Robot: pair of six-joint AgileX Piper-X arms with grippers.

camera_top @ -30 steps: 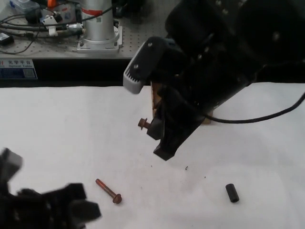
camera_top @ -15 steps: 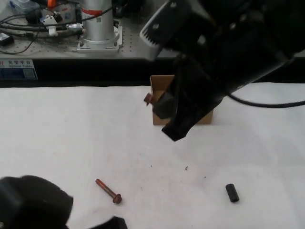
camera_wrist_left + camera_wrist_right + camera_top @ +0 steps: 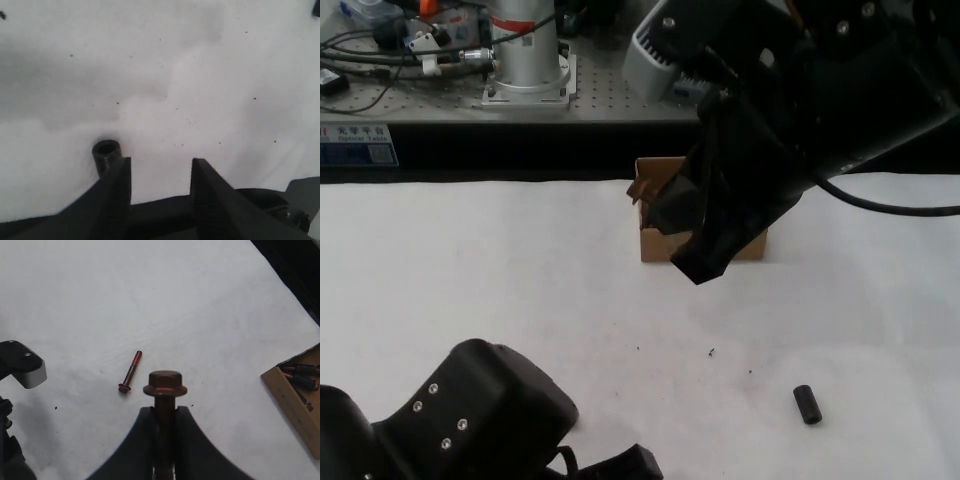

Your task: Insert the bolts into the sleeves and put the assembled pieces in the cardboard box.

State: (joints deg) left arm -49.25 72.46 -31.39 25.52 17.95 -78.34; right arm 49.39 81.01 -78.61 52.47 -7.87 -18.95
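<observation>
My right gripper (image 3: 165,412) is shut on a reddish bolt (image 3: 165,385), head outward. In the high view this bolt (image 3: 642,192) hangs at the near left corner of the cardboard box (image 3: 655,245), with the right gripper (image 3: 670,215) over the box's front. Several assembled pieces lie in the box (image 3: 292,395). A loose bolt (image 3: 131,371) lies on the white cloth. My left gripper (image 3: 160,165) is open and low over the cloth. A black sleeve (image 3: 106,152) stands upright just outside one fingertip. Another black sleeve (image 3: 806,404) lies at the front right.
The left arm (image 3: 470,420) fills the front left corner of the bench. A dark bench edge with a metal post (image 3: 525,50) and cables runs behind the white cloth (image 3: 470,270). Part of the left arm (image 3: 20,371) shows in the right wrist view.
The right arm rose and carried its bolt back toward the box. The left arm moved rightward along the front edge and now covers the loose bolt in the high view.
</observation>
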